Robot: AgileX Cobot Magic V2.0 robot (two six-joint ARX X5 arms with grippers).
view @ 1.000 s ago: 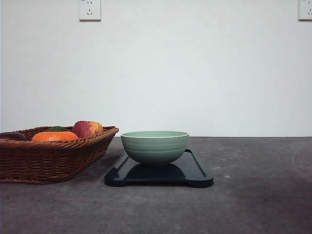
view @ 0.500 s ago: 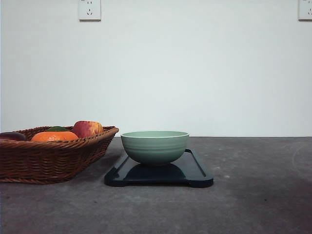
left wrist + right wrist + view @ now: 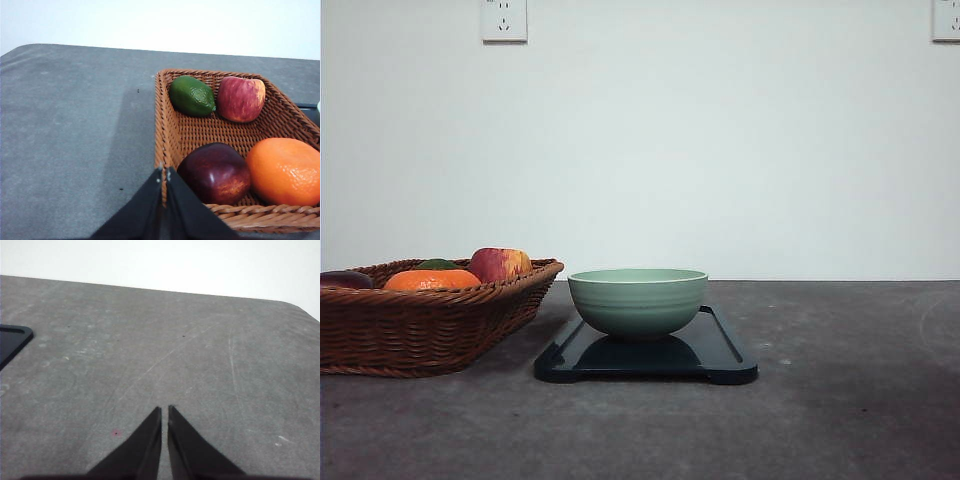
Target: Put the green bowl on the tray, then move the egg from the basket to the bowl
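The pale green bowl (image 3: pixel 638 300) stands upright on the dark tray (image 3: pixel 720 350) at the middle of the table. To its left sits the brown wicker basket (image 3: pixel 420 325) (image 3: pixel 170 125), holding fruit. The egg is hidden from me. My left gripper (image 3: pixel 164 172) is shut with nothing in it, its tips just above the basket's near rim, close to a dark red apple (image 3: pixel 215 172). My right gripper (image 3: pixel 164 410) is also shut and empty, over bare grey table to the right of the tray's corner (image 3: pixel 12 342).
In the basket lie a large orange fruit (image 3: pixel 285 170) (image 3: pixel 432 280), a red-yellow apple (image 3: pixel 241 98) (image 3: pixel 500 264) and a green lime-like fruit (image 3: pixel 192 95). Bare grey table spreads left of the basket and right of the tray. A white wall stands behind.
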